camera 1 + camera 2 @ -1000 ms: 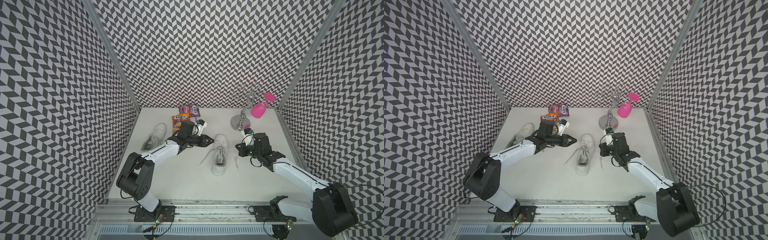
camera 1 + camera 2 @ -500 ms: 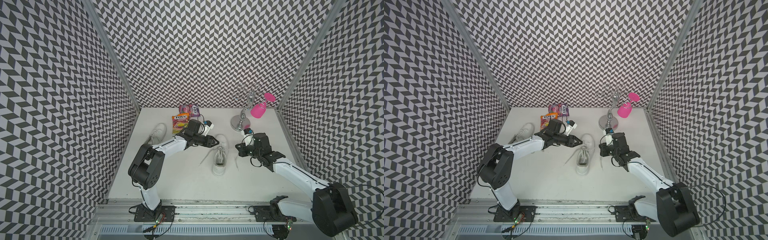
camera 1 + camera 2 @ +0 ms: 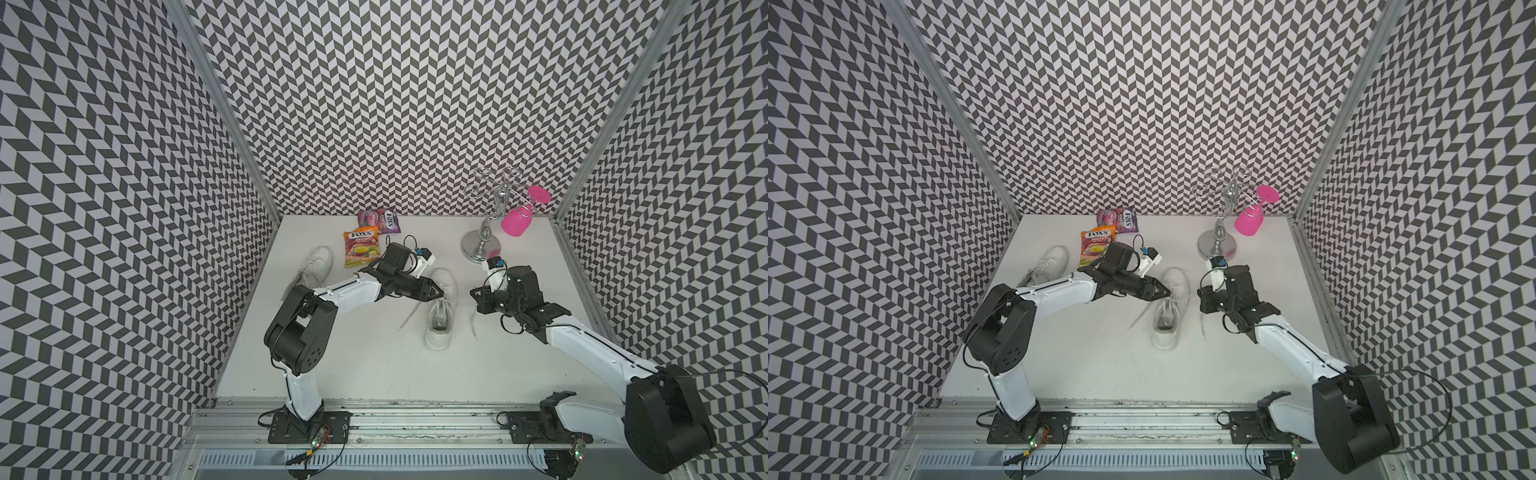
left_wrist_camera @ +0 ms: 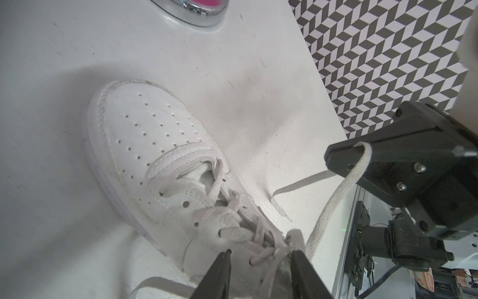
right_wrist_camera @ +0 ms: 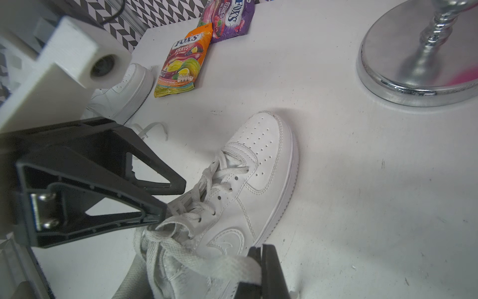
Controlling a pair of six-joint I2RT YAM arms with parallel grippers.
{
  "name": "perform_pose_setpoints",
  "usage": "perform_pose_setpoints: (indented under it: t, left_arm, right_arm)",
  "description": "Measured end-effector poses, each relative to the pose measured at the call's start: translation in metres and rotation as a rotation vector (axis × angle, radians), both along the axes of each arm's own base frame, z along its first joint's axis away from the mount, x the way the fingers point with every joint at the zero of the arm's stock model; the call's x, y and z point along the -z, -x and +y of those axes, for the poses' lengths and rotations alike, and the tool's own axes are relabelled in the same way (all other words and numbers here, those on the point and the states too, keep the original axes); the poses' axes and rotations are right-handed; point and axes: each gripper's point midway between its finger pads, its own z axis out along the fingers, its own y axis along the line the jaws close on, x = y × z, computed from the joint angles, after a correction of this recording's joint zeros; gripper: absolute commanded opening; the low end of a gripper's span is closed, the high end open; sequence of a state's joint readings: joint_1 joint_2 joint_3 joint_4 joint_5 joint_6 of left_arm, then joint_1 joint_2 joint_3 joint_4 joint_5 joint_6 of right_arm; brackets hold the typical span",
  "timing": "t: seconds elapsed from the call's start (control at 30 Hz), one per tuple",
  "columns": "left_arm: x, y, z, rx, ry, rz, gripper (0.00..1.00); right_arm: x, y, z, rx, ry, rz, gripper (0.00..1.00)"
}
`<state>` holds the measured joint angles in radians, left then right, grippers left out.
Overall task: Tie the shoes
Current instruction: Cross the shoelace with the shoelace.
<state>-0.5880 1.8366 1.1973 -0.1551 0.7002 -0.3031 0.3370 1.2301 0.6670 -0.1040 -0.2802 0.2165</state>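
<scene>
Clearly the step in hand is catching the second lace of the middle shoe (image 3: pixel 441 309), which stands toe toward the silver stand (image 3: pixel 478 248), with the right gripper just beside it and the left gripper's tips over its lacing. To do this well, I judge the left gripper (image 4: pixel 261 261) should come down onto one strand only, low near the eyelets, and close without pinching the tongue or the crossed lacing under it. The right side should keep its lace taut and lifted away from the shoe, so the two ends stay apart and can be crossed cleanly.

As for the tools, the left gripper's jaws stand partly apart, a moderate gap, straddling the upper lacing of the shoe; in the left wrist view they hold nothing, though the tips sit very near or touching the laces. The right gripper (image 5: pixel 258 255) is pressed closed on a flat white lace (image 4: pixel 333 207), which runs in a slack curve from its tips down to the shoe's collar. Another lace end (image 3: pixel 411 318) lies loose on the table (image 3: pixel 374 374) on the shoe's far side from the right gripper.

The other shoe (image 3: pixel 318 266) lies well apart, beyond the left arm, next to the orange candy bag (image 3: pixel 360 248), untouched and, as far as can be seen, untied.
</scene>
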Motion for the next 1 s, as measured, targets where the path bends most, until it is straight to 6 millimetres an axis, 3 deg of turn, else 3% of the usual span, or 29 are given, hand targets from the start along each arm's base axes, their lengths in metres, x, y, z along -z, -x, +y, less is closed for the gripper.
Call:
perform_pose_setpoints:
  t: [0.57,0.77,1.0]
  left_arm:
    - [-0.015,-0.007,-0.007,0.011,0.013,-0.050,0.35]
    - [-0.014,-0.009,-0.006,0.000,0.004,-0.056,0.39]
    - [-0.007,-0.012,-0.004,-0.019,-0.022,-0.053,0.36]
  right_arm:
    - [0.000,0.000,0.001,-0.004,-0.003,0.001,0.00]
    - [0.000,0.000,0.001,-0.004,-0.003,0.001,0.00]
    - [0.000,0.000,0.001,-0.004,-0.003,0.001,0.00]
